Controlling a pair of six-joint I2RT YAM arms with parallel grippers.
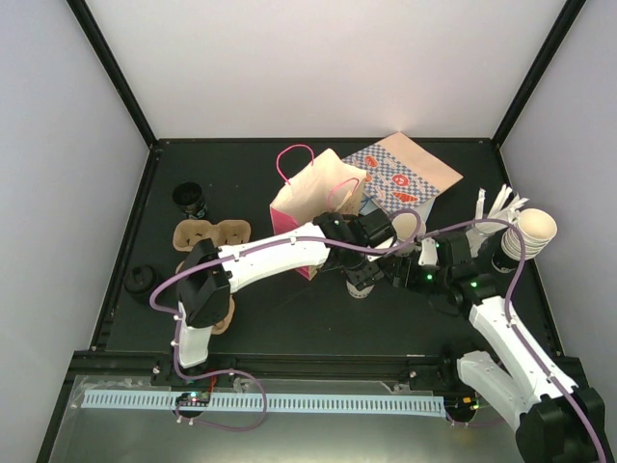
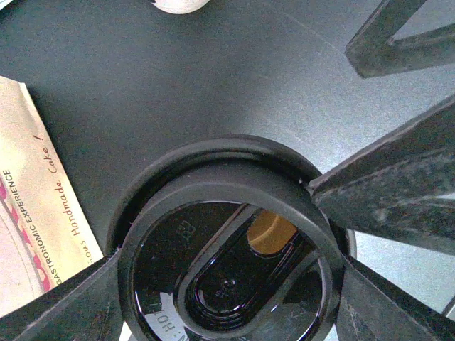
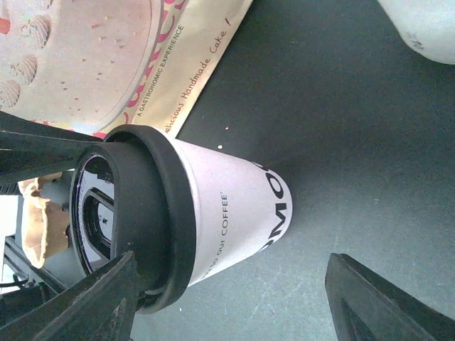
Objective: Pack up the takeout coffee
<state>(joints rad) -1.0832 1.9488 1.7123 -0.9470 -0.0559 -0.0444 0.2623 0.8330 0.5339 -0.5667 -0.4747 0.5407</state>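
Takeout coffee [image 3: 227,213] stood upright on the dark table [image 1: 289,323] at centre, black lid [image 2: 234,186] on, near the pink bag's right side. Far left I noted a cardboard cup carrier [image 1: 207,234] with a small black cup [image 1: 190,200] behind it, both well apart from the coffee. The pink bag [image 1: 307,198] stood open, the left arm crossing its base. A printed paper bag [image 1: 410,172] lay flat farther back than the coffee. The left gripper [image 1: 364,262] clasped the lid on both sides. The right gripper [image 3: 234,277] was spread wide beside the coffee's lid, one finger clear. Stacked paper cups [image 1: 528,234] stood far right.
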